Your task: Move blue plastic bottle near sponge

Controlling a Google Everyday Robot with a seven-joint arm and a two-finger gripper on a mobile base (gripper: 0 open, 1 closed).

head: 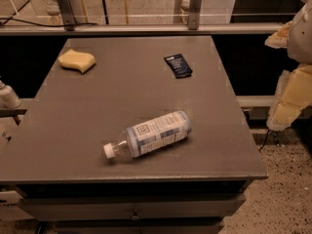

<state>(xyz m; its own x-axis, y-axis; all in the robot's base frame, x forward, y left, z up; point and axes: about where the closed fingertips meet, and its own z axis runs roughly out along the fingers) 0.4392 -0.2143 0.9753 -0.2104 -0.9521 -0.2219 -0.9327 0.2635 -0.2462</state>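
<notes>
The blue plastic bottle [148,135] lies on its side on the grey table [122,91], near the front edge, with its white cap pointing front-left. The sponge [77,61], yellow-tan with a wavy outline, lies at the table's far left corner, well apart from the bottle. My gripper [286,65] is off the table's right edge, level with its middle. Its tan-padded fingers [292,99] stand apart and hold nothing. It is far to the right of the bottle.
A small dark blue packet [178,65] lies at the back right of the table. A metal railing [146,29] runs behind the table. A white fixture [7,96] stands off the left edge. Speckled floor lies at the right.
</notes>
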